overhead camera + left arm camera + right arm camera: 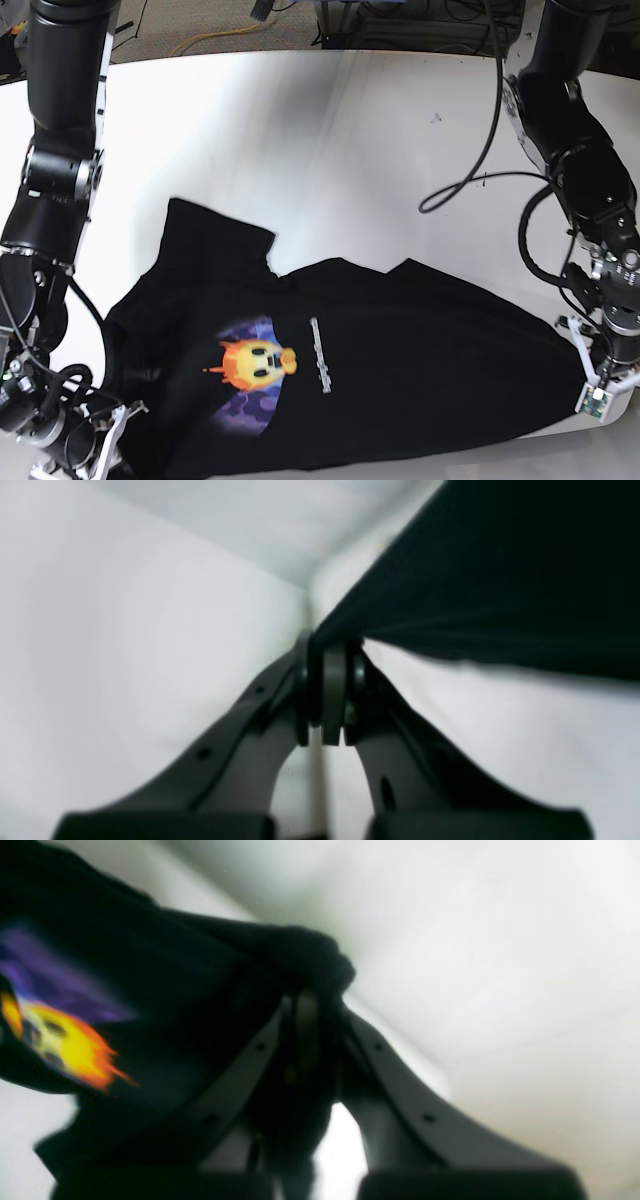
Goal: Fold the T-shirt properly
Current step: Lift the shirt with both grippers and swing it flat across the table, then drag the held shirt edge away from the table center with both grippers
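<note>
I hold the T-shirt (400, 370) over the bench, spread print-up between my two hands with sleeves out and hem rumpled; I judge no fold made yet, so all folding is left. Left hand (330, 647) is clamped on a taut edge of the black cloth; right hand (310, 1000) is pinched on a bunched corner beside the orange graphic (258, 362). Only a loose black cable (470, 180) lies beyond my right hand, apart from the shirt.

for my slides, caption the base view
Both grippers, left and right, pinch the black T-shirt over the white table.
</note>
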Action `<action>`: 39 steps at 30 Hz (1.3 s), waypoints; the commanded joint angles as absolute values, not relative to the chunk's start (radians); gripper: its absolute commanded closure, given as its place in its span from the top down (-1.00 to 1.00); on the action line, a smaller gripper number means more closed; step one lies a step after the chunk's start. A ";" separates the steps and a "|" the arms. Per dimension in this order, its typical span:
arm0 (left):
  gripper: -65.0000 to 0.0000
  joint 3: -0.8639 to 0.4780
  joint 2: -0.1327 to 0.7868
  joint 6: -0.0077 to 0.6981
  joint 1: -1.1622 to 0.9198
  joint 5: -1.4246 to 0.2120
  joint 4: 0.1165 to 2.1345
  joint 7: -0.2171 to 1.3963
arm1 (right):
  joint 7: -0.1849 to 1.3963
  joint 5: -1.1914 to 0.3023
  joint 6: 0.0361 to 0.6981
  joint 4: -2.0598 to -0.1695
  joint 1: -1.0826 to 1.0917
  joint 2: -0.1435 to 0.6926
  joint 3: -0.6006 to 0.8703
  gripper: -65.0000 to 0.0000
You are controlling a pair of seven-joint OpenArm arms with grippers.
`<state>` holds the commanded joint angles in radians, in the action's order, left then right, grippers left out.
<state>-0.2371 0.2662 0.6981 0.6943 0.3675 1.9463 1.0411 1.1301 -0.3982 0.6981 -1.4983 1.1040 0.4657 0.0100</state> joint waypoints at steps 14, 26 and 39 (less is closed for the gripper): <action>-1.00 -0.234 0.308 0.698 0.837 0.358 1.948 1.043 | 1.234 -0.404 0.698 -1.616 1.207 0.503 0.019 -1.00; -1.00 -0.232 0.263 0.698 0.410 0.358 2.008 1.043 | 1.236 -0.441 0.698 -1.916 0.545 0.429 0.298 -1.00; -1.00 -0.303 0.263 0.698 -0.079 0.361 2.017 1.036 | 1.230 -0.587 0.698 -1.951 0.012 0.338 0.455 -1.00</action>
<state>-0.3030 0.2631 0.6981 -0.0790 0.3613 2.0169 1.0365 1.2298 -0.5869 0.6981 -1.9509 0.0115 0.3383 0.4549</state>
